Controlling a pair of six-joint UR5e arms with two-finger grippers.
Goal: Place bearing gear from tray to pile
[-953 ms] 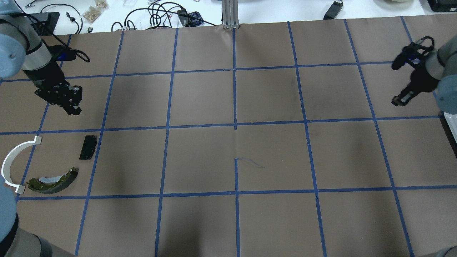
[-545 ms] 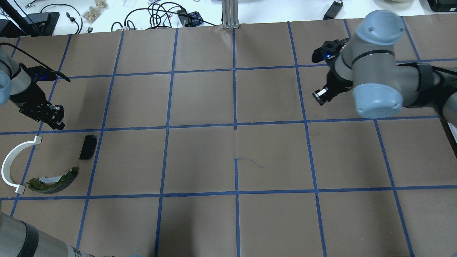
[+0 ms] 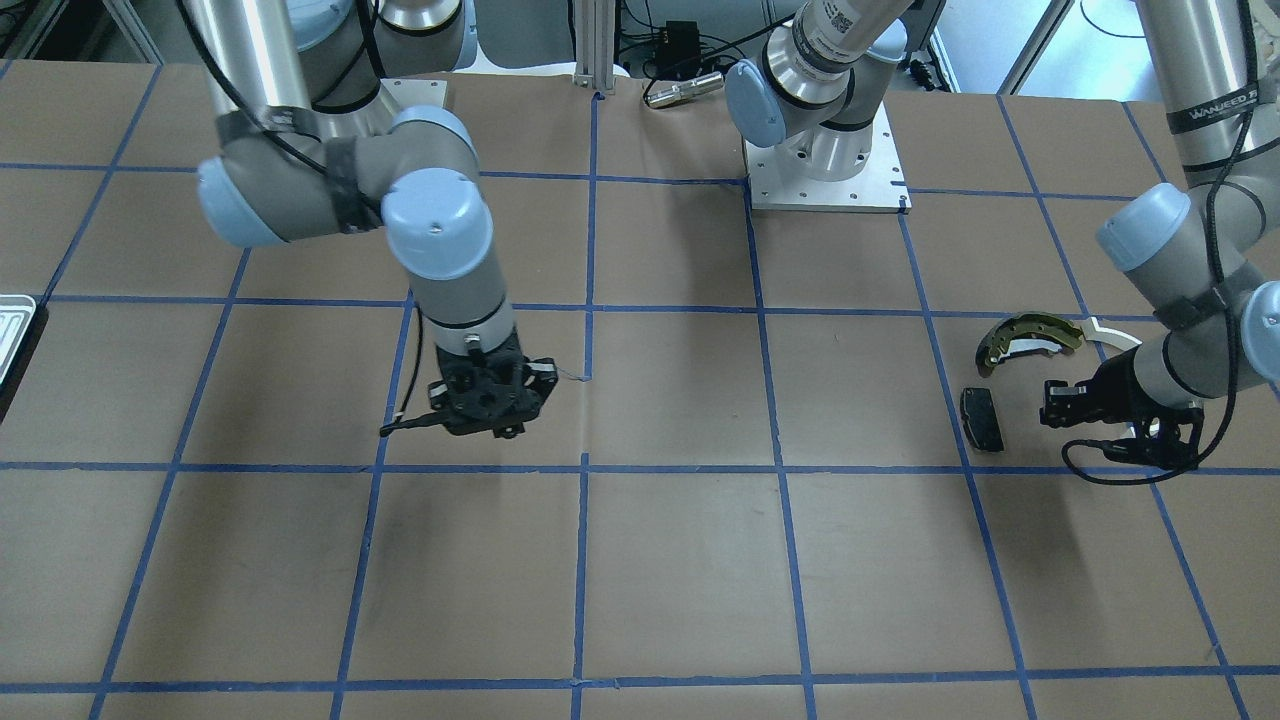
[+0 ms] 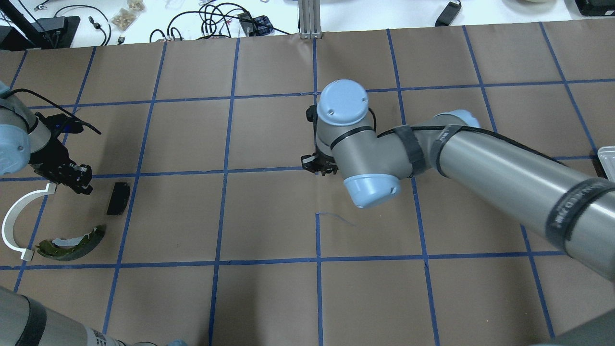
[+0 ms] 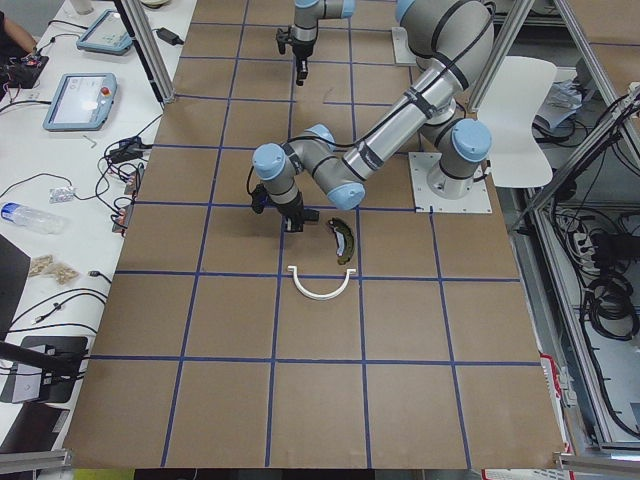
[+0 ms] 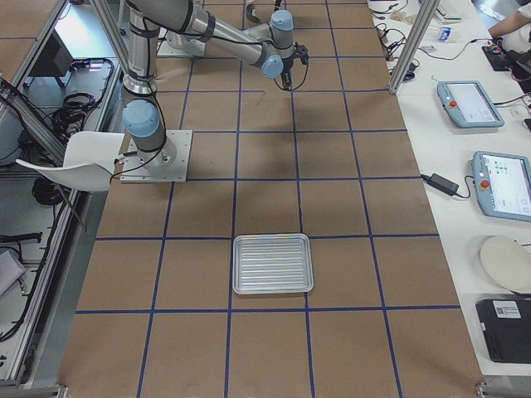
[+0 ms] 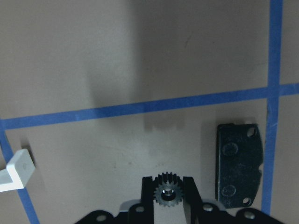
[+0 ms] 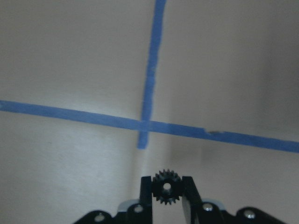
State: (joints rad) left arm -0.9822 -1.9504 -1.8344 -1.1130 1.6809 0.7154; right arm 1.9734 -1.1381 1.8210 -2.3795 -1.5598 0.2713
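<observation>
On the gridded table (image 4: 269, 216), a bearing gear (image 7: 168, 192) is pinched by the left gripper (image 4: 82, 182) beside the pile (image 4: 117, 198); release is left. Another gear (image 8: 166, 186) is pinched by the right gripper (image 3: 495, 415).

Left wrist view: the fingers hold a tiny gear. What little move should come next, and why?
Probably lower a bit and open. The left fingers grip the bearing gear above bare paper, between the black pad and the white arc, so it is already at the pile.
</observation>
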